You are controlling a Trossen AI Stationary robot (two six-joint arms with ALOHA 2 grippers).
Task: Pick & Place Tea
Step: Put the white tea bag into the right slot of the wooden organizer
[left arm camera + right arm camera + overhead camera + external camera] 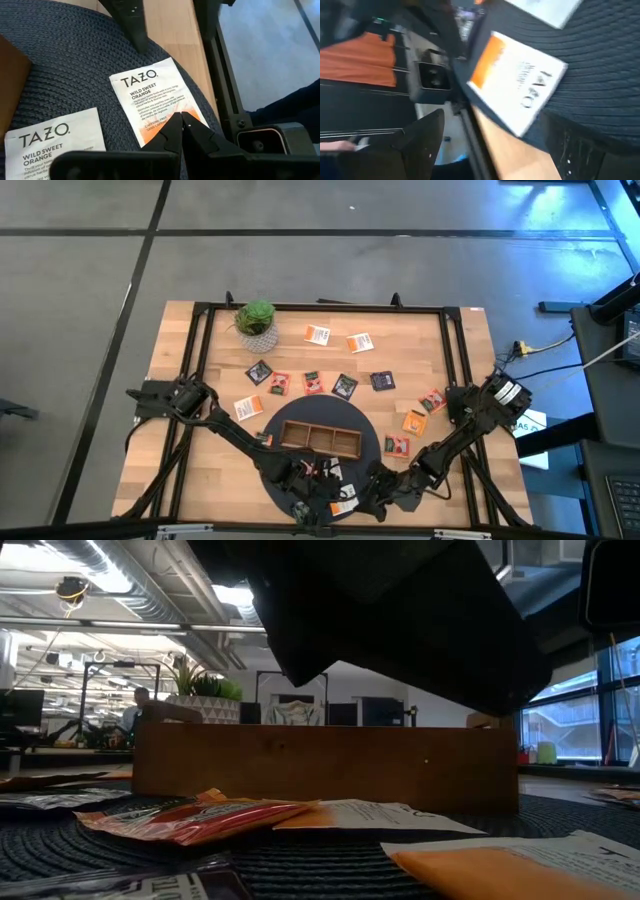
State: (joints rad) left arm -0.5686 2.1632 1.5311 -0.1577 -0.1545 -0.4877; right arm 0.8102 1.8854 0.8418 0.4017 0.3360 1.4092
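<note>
At the near desk edge, the left claw point(181, 120) is being held fully closed, its tips above the lower edge of a white-orange tea packet point(152, 97) lying on the dark round mat point(65, 65). The right claw point(385, 488) is being held wide open beside it, gripping nothing. Beyond, the wooden tray point(320, 437) is resting; other tea packets point(312, 383) are lying scattered across the desk point(420, 340).

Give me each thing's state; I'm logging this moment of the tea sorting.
Left gripper: jaws shut above the white-orange tea packet.
White-orange tea packet: flat on the mat, its edge free.
Right gripper: jaws open, holding nothing.
Wooden tray: all three compartments empty.
Round mat: flat under the tray.
Potted plant: upright.
</note>
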